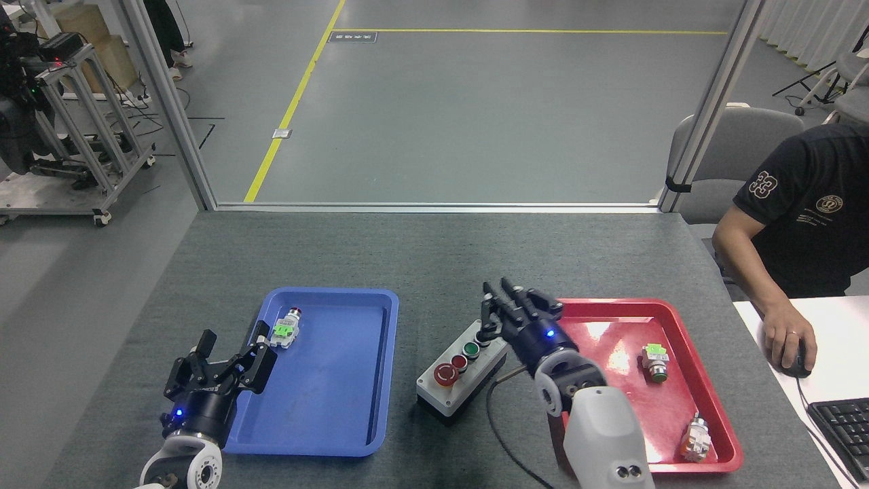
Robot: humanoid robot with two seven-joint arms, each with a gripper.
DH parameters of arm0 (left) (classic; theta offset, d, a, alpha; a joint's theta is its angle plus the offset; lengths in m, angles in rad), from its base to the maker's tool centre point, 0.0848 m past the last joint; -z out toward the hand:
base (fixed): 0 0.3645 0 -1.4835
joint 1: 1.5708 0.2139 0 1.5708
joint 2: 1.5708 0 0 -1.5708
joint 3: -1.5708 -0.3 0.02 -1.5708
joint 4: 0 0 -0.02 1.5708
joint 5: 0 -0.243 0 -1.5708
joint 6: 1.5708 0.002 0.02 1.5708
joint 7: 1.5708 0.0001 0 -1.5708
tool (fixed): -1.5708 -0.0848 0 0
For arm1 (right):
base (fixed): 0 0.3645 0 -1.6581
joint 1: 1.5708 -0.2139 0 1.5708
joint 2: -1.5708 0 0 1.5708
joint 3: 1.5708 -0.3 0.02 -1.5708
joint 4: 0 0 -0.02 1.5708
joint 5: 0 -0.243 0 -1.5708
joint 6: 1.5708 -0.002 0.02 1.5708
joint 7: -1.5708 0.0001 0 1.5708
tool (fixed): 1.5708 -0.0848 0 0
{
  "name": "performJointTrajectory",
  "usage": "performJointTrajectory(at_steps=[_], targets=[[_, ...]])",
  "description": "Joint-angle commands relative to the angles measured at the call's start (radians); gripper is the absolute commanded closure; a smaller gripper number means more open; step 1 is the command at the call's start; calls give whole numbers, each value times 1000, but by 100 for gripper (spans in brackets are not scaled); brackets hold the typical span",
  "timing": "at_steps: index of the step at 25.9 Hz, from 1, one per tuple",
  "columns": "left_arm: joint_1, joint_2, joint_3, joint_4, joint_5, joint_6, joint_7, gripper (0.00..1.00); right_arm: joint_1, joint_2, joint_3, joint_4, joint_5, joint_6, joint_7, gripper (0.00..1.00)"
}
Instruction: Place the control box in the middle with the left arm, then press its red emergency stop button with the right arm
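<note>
A single view looks from the robot's head, forward and steeply down. The grey table (434, 258) fills the lower half of the frame at close range, both arms entering from the bottom edge. The upper half shows open floor (489, 109) stretching away beyond the table's far edge.

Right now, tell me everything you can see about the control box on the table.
The control box is an oblong box with a light-grey face on a black base, plastic by its look. It lies diagonally on the grey table, between the blue tray and the red tray. Along its face run the red emergency stop button, a small red button, a green button and a black knob partly hidden by the right gripper. A black cable trails beside it.
</note>
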Motion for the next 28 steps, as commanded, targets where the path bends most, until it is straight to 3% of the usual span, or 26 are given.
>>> performJointTrajectory(at_steps=[1, 4, 9, 11, 14, 19, 22, 25, 28], targets=[[1, 1, 6, 5, -1, 0, 1, 1, 25, -42, -137, -17, -4, -14, 1, 0], [1, 2, 7, 5, -2, 0, 2, 1, 186, -71, -173, -48, -5, -35, 0, 0], [-2, 5, 9, 4, -2, 0, 2, 1, 539, -60, -196, -474, -4, -74, 0, 0], [4, 7, 13, 5, -2, 0, 4, 1, 608, -36, -202, -575, -4, -72, -2, 0], [11, 5, 26, 9, -2, 0, 11, 1, 591, -26, -228, -583, -4, -64, 0, 0], [31, -6, 21, 28, -4, 0, 16, 1, 482, -8, -315, -580, -4, -58, -20, 0], [31, -7, 16, 33, -5, 8, 10, 1, 453, 9, -325, -575, -4, 29, -143, 0], [31, -7, 13, 35, -19, 8, 8, 1, 395, 9, -323, -506, 1, 87, -272, 0], [31, -3, -7, 32, -24, 8, 13, 1, 332, -6, -317, -402, 7, 72, -276, 0]])
